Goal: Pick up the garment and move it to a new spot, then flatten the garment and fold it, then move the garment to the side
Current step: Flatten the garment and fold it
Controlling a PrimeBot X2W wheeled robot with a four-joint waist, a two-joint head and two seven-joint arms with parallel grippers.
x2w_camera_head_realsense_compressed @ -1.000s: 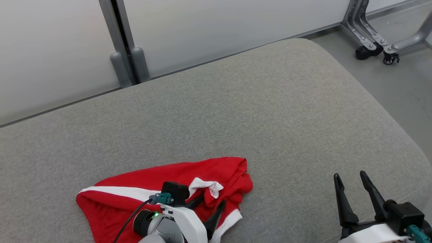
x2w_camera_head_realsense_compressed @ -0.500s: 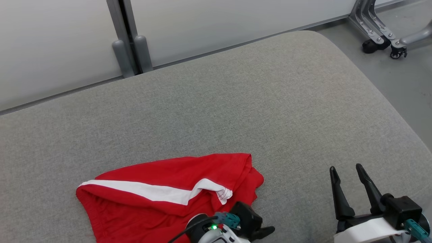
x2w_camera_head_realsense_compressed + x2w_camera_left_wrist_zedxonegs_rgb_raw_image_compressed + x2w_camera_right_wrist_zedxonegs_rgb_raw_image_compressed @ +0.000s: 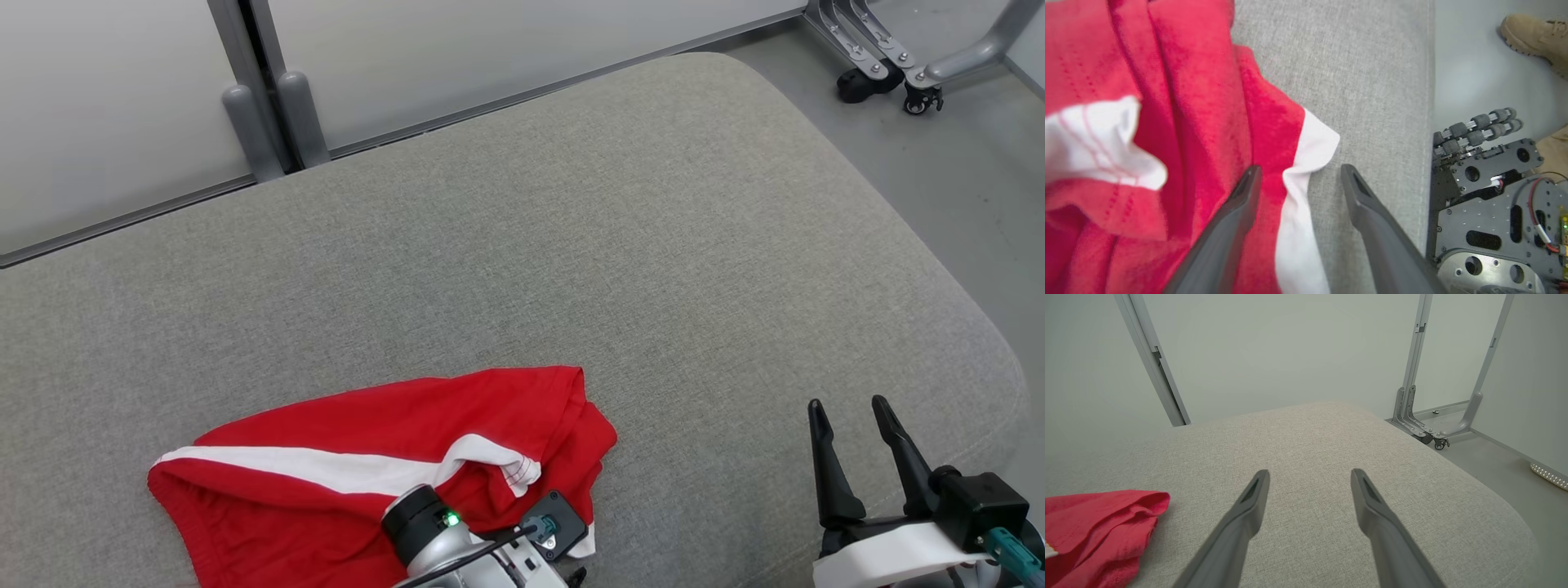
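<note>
The garment [image 3: 367, 441] is a pair of red shorts with a white stripe, crumpled on the grey cushion near its front left. My left wrist [image 3: 482, 547] sits at the garment's near right edge. In the left wrist view my left gripper [image 3: 1298, 173] is open and straddles the white hem corner [image 3: 1310, 147] of the garment [image 3: 1180, 102]: one finger lies over red cloth, the other over bare cushion. Off to the right, my right gripper [image 3: 853, 416] stands open above the cushion with nothing in it. The right wrist view shows the right gripper [image 3: 1310, 475] with the garment [image 3: 1098, 522] far to its left.
The grey cushion [image 3: 571, 245] has a rounded edge on the right, with floor beyond. A wheeled metal frame [image 3: 890, 65] stands at the far right, grey posts [image 3: 261, 106] behind. Beside the cushion's front edge are the robot base [image 3: 1494, 204] and a person's boot [image 3: 1531, 32].
My left gripper has come off the middle of the garment to its near right hem, fingers now below the head view's edge. The head camera shifted. The right gripper has barely moved.
</note>
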